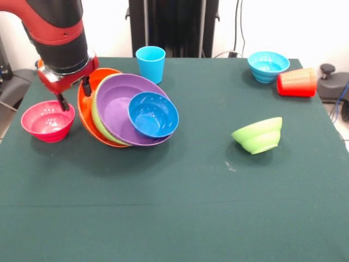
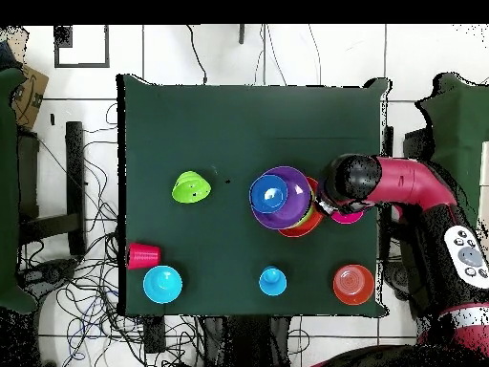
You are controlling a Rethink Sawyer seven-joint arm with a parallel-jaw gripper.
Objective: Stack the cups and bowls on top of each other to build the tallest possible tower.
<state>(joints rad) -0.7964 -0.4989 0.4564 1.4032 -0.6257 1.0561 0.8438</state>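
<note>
The tower is a tilted nest of bowls: a large orange bowl (image 1: 84, 109), a lime green one (image 1: 97, 117), a purple one (image 1: 117, 103) and a small dark blue bowl (image 1: 154, 114) in front. It also shows in the overhead view, the tower (image 2: 287, 182) lying beside the arm. My gripper (image 1: 74, 94) (image 2: 325, 204) is open. One finger (image 1: 86, 86) is at the orange rim and the other is above a magenta bowl (image 1: 47, 121). A light blue cup (image 1: 150, 63) stands upright behind the tower. A red cup (image 1: 297, 83) lies on its side.
A small lime green bowl (image 1: 258, 135) (image 2: 194, 187) sits tilted on the green table (image 1: 180, 207). A light blue bowl (image 1: 268, 65) (image 2: 162, 284) stands by the red cup (image 2: 143, 255). A small orange bowl (image 2: 353, 284) sits near the light blue cup (image 2: 272, 280).
</note>
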